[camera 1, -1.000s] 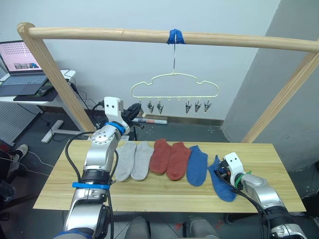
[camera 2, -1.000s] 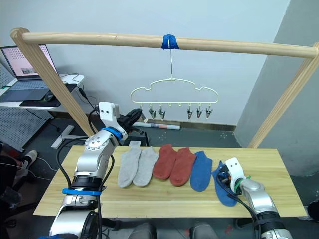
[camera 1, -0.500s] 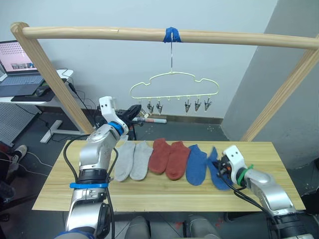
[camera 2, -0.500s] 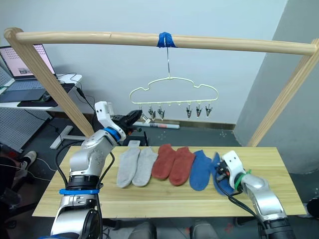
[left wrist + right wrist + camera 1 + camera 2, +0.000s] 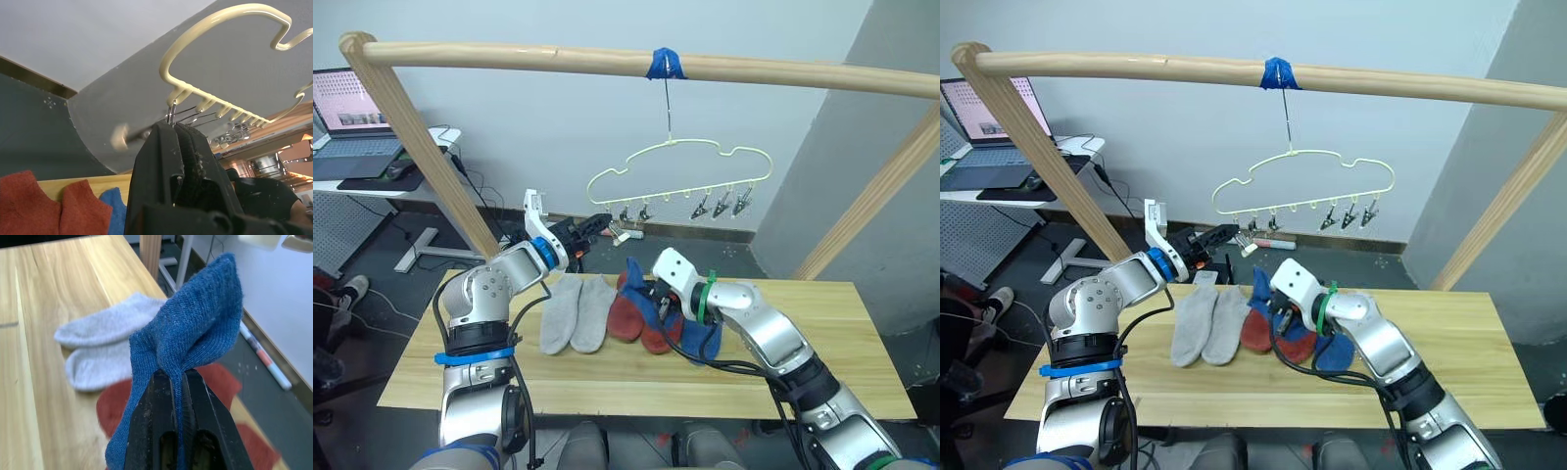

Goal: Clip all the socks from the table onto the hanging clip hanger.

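- Right gripper (image 5: 178,382): pinching a blue sock (image 5: 195,328), lifted over the red socks (image 5: 626,315).
- Left gripper (image 5: 175,128): pressed together at the hanger's (image 5: 680,168) end clip (image 5: 171,110).
- Grey socks (image 5: 576,311): flat on the table (image 5: 842,343).

The left arm is raised with its elbow bent, forearm reaching forward, and the left gripper (image 5: 593,226) has its two black fingers pressed together on a metal clip (image 5: 170,110). The right arm reaches across toward the middle, the right gripper (image 5: 172,382) pinching a blue sock (image 5: 195,333) between closed fingers.
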You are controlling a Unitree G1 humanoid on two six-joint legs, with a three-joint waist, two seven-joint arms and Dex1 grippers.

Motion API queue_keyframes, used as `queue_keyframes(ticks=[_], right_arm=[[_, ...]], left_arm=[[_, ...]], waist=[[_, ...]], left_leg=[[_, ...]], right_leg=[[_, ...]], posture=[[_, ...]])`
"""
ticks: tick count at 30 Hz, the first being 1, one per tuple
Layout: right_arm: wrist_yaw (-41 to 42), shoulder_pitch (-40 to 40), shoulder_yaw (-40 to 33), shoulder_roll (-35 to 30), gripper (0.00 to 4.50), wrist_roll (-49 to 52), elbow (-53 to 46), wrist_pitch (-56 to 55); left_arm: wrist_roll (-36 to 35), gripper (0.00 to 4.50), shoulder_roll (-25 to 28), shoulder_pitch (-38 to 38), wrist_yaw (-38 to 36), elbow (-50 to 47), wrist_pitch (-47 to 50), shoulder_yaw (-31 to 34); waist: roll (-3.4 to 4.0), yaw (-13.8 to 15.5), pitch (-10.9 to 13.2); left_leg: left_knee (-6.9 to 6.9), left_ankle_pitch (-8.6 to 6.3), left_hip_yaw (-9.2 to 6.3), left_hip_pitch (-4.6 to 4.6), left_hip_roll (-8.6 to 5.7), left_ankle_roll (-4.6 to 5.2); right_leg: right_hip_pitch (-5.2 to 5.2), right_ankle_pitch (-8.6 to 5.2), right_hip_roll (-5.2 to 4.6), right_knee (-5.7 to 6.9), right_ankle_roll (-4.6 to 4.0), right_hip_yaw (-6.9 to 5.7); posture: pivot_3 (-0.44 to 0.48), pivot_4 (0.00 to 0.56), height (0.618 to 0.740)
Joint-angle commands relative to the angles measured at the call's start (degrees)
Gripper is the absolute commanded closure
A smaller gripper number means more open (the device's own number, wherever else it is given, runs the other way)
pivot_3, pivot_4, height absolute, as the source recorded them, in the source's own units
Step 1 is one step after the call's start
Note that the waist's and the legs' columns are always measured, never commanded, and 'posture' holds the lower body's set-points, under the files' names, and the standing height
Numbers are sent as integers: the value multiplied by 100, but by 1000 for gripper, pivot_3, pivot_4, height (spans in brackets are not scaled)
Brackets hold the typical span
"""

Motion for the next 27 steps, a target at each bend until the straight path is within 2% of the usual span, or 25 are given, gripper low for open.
queue_keyframes(ticks=[1,18,27], right_arm=[[60,-352,-26,103,4472,-76,238,-249],[239,-798,-92,227,4472,-220,833,-558],[190,-959,-176,298,4472,-327,973,-676]], left_arm=[[-64,4500,-10,122,66,-375,-21,-11],[-95,4500,36,273,35,-578,33,-100],[153,4500,173,312,-189,-597,-366,-361]], waist=[[0,15,0],[2,77,2],[4,76,5]], left_leg=[[-1,0,0,-1,0,0],[-2,-1,3,-1,0,-1],[-5,-2,5,-3,1,-2]], right_leg=[[-1,1,0,0,-1,0],[-4,1,0,0,-2,1],[-9,1,0,-1,-3,2]], posture=[[52,101,740],[62,112,740],[55,113,740]])
